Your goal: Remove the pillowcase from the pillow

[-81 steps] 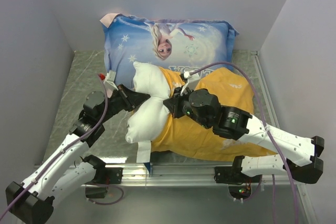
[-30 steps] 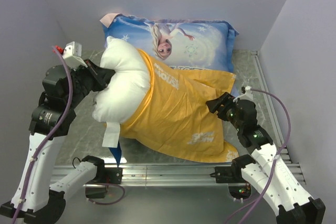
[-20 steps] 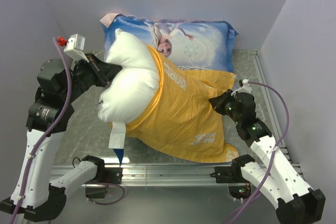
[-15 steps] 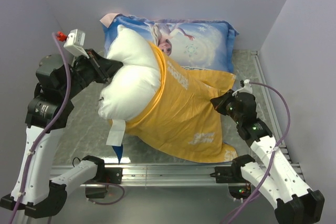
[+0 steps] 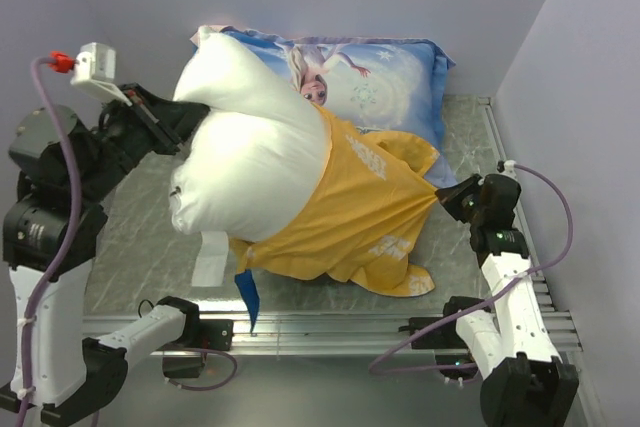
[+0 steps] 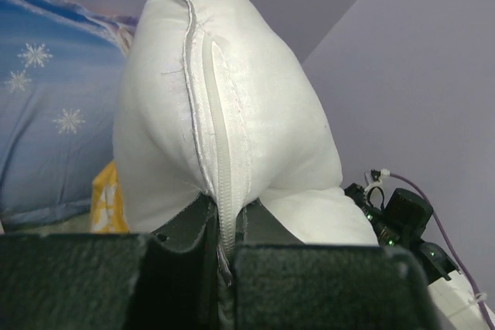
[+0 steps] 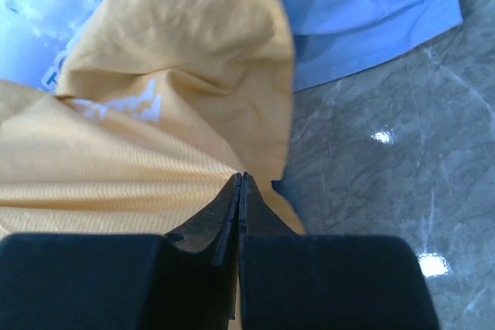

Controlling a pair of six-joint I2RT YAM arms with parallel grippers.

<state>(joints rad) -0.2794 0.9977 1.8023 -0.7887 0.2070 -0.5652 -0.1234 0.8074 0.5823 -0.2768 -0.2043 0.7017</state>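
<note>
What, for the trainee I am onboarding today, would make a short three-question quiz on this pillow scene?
1. True or false: the right claw is shut on the yellow-orange fabric pillowcase.
2. What does the left claw pinch? A: the plain white plump pillow, at its zipped edge. B: the pillowcase. C: nothing.
3. Short answer: is the pillow fully out of the pillowcase?

Key: 1 true. 2 A. 3 No, its right end sits inside the pillowcase.
</note>
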